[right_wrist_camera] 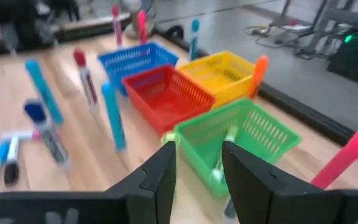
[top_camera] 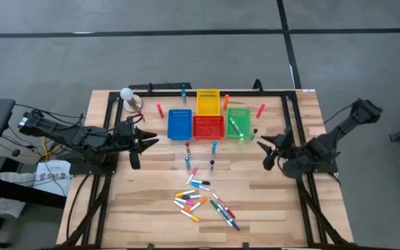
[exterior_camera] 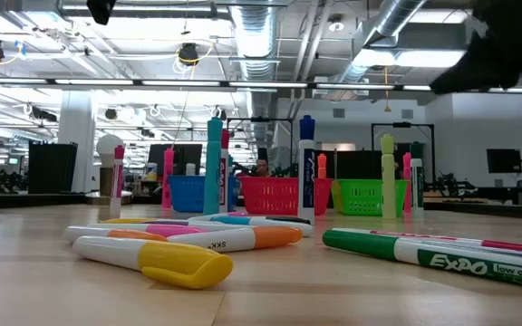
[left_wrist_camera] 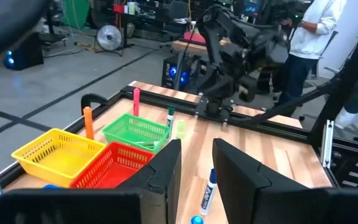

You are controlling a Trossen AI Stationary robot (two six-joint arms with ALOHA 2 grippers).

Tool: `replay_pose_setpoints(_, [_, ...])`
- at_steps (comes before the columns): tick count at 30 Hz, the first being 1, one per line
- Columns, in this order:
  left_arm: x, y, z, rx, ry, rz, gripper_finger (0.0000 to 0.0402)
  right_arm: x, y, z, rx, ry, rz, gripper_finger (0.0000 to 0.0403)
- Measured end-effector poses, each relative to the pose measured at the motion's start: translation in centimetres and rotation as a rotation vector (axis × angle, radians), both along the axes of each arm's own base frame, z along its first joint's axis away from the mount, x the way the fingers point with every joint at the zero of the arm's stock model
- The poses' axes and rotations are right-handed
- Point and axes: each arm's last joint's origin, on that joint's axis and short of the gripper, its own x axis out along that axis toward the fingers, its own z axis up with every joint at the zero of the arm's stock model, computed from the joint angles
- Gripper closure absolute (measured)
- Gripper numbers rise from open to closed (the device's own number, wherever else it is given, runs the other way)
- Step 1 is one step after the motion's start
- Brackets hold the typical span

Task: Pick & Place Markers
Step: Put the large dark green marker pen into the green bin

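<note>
Several markers [top_camera: 203,201] in mixed colours lie in a loose pile on the wooden table, toward its near edge; they also show in the low view [exterior_camera: 198,244]. More markers stand upright around the bins, among them a blue one [top_camera: 214,146] and a pink one [top_camera: 160,110]. A green marker [top_camera: 235,126] lies in the green bin [top_camera: 244,114]. My left gripper [top_camera: 144,142] hovers left of the blue bin [top_camera: 180,123], open and empty [left_wrist_camera: 196,171]. My right gripper [top_camera: 266,149] hovers right of the green bin [right_wrist_camera: 260,134], open and empty [right_wrist_camera: 199,168].
A red bin [top_camera: 208,127] and a yellow bin [top_camera: 208,102] stand with the blue and green ones at the table's far middle. A white ball-like thing [top_camera: 127,95] sits at the far left. A black frame [top_camera: 290,111] runs along the table's edges. A person [left_wrist_camera: 312,31] stands beyond the table.
</note>
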Motion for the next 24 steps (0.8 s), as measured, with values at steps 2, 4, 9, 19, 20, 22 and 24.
replay_pose_setpoints(2, [0.0,0.0,0.0,0.0,-0.001,0.0,0.031,-0.1,0.0,-0.7,-0.016,0.022,0.002,0.0283])
replay_pose_setpoints(4, [0.0,0.0,0.0,-0.001,-0.002,0.0,0.031,-0.1,-0.1,-0.9,-0.016,0.021,-0.011,0.0283])
replay_pose_setpoints(9, [0.0,0.0,0.1,-0.006,-0.008,0.0,0.031,0.0,-0.6,-0.8,0.005,0.002,-0.055,0.0283])
replay_pose_setpoints(19, [0.0,0.1,0.2,-0.005,-0.017,0.023,0.031,-0.9,-1.6,-1.6,-0.045,0.056,-0.149,0.0265])
replay_pose_setpoints(20, [0.0,0.2,0.2,-0.004,-0.017,0.03,0.031,-1.2,-1.8,-1.9,-0.051,0.061,-0.172,0.0263])
replay_pose_setpoints(22, [0.0,0.2,0.2,-0.004,-0.018,0.036,0.031,-1.8,-2.1,-2.5,-0.036,0.045,-0.208,0.026])
replay_pose_setpoints(24, [0.0,0.2,0.2,-0.004,-0.018,0.035,0.031,-2.1,-2.1,-2.8,-0.013,-0.021,-0.226,0.0259])
